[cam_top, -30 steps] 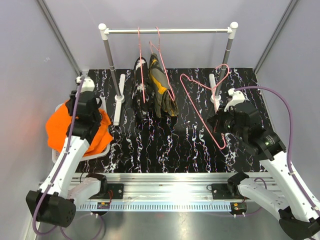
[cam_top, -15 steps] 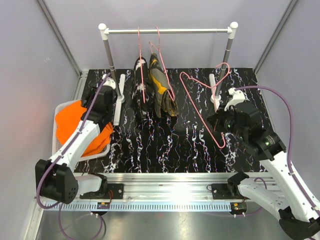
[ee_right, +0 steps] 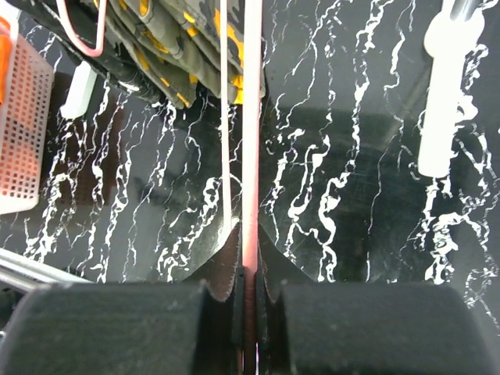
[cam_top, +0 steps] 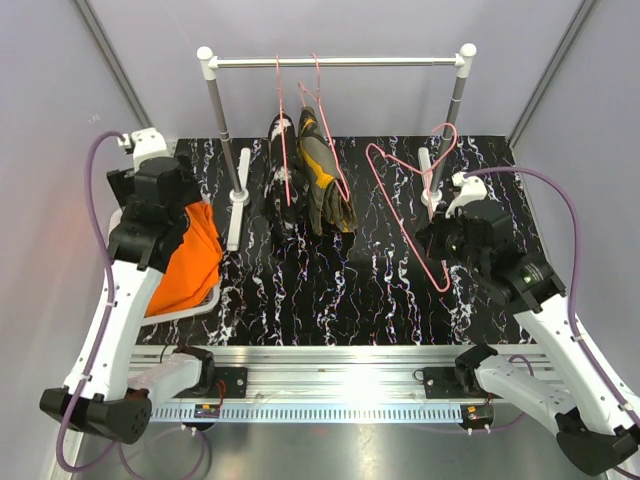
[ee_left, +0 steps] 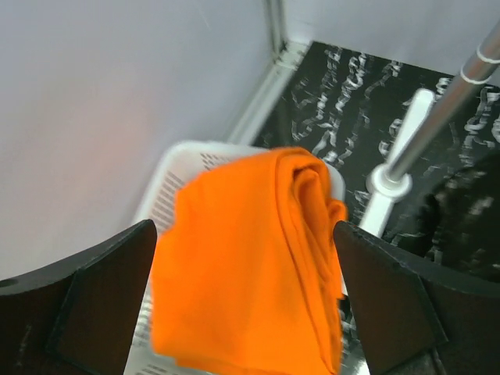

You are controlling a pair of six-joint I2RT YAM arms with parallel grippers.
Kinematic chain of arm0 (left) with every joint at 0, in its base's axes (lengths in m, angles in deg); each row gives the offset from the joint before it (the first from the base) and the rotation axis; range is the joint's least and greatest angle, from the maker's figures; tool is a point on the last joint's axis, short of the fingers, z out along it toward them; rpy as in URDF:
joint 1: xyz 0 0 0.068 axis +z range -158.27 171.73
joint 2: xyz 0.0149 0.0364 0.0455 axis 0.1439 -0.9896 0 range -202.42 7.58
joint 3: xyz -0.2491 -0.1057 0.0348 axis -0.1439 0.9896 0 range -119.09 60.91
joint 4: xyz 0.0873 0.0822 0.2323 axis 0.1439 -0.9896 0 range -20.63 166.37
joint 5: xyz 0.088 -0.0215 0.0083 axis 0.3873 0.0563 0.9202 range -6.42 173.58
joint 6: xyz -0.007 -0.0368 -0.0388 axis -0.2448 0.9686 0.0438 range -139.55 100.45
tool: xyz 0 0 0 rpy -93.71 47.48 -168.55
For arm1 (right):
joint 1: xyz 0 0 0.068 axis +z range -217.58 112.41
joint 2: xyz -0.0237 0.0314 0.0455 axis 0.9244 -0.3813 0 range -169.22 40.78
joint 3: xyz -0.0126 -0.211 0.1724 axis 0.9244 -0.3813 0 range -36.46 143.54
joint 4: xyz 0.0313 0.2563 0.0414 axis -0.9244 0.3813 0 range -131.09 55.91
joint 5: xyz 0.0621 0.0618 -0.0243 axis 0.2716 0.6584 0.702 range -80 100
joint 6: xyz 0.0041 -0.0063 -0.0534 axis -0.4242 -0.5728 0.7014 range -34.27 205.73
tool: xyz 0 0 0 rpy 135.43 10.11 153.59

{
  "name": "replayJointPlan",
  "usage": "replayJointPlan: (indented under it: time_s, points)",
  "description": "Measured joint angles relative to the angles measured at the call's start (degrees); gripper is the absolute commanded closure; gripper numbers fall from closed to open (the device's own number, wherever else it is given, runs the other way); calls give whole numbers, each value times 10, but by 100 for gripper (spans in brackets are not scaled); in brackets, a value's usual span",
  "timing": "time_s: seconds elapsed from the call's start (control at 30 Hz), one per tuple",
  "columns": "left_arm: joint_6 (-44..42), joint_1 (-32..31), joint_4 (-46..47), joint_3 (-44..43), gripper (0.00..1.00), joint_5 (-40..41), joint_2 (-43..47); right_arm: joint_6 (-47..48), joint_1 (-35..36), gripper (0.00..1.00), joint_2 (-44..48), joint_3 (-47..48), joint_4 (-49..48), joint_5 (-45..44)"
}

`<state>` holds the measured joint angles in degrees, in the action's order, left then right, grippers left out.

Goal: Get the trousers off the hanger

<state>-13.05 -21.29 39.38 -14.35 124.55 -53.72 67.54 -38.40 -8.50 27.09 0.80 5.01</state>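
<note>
The orange trousers (cam_top: pixel 187 262) lie folded in the white basket (cam_top: pixel 196 303) at the left, one edge draped over its rim. My left gripper (cam_top: pixel 160 232) hovers above them, open and empty; its wrist view shows the orange trousers (ee_left: pixel 250 258) below the spread left gripper (ee_left: pixel 242 230). The olive trousers (cam_top: pixel 325 185) and the black speckled trousers (cam_top: pixel 280 180) hang on pink hangers from the rail (cam_top: pixel 340 62). My right gripper (cam_top: pixel 447 245) is shut on a bare pink hanger (cam_top: pixel 400 215) off the rail. Its wrist view shows that hanger's wire (ee_right: pixel 251 117) pinched in the right gripper (ee_right: pixel 250 269).
The rack's two posts stand on white feet (cam_top: pixel 238 205) on the black marbled table. The right foot (ee_right: pixel 441 101) lies close to the held hanger. The basket (ee_right: pixel 23 133) sits at the table's left edge by the wall. An aluminium rail runs along the near edge.
My left gripper opened and let go of the orange trousers, which dropped into the basket, and the arm drew up and back to the left. The right arm barely moved.
</note>
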Motion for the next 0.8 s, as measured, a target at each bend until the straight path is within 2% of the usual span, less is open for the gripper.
replayJointPlan:
  time_s: [0.1, 0.3, 0.43, 0.53, 0.57, 0.6, 0.67, 0.7, 0.8]
  points:
    - [77, 48, -31, 15, 7, -60, -20, 6, 0, 100, -7, 9, 0, -6]
    - [182, 160, -44, 26, 12, -203, -206, 15, 0, 100, -5, 27, -3, -13]
    - [230, 195, -42, 46, 14, -247, -297, 16, 0, 100, -5, 28, -3, -11]
    - [261, 199, -13, 67, 37, -260, -347, 18, 0, 100, -5, 28, -3, -10]
    - [269, 201, -2, 73, 48, -264, -355, 19, 0, 100, -5, 28, -3, -10]
    - [278, 203, 10, 80, 67, -272, -364, 19, 0, 100, -6, 29, -3, -10]
    - [288, 205, 34, 100, 73, -282, -374, 21, 0, 100, -8, 34, -2, -10]
    - [290, 205, 44, 110, 81, -283, -375, 22, 0, 100, -10, 38, -1, -10]
    - [289, 205, 50, 116, 88, -283, -372, 26, 0, 100, -12, 50, -2, -12]
